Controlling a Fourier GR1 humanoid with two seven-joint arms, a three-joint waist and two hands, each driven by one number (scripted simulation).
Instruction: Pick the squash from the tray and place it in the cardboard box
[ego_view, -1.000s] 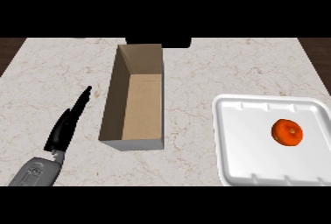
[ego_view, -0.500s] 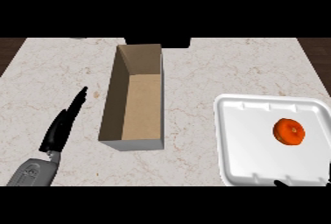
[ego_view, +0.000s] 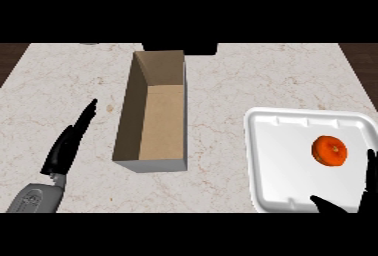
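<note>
My right robot hand (ego_view: 367, 186) has just entered at the lower right, fingers spread apart, holding nothing. The squash (ego_view: 330, 150) lies just beyond its fingertips on the white tray (ego_view: 280, 165); the cardboard box (ego_view: 153, 117) waits leftward. Left robot hand (ego_view: 68, 145) rests open.

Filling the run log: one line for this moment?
squash on tray | box holds nothing | right hand open by squash | left hand open, resting

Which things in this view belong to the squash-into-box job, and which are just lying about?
Belong to the job:
squash
tray
cardboard box
right hand

Just lying about:
left hand, resting open
counter
</note>
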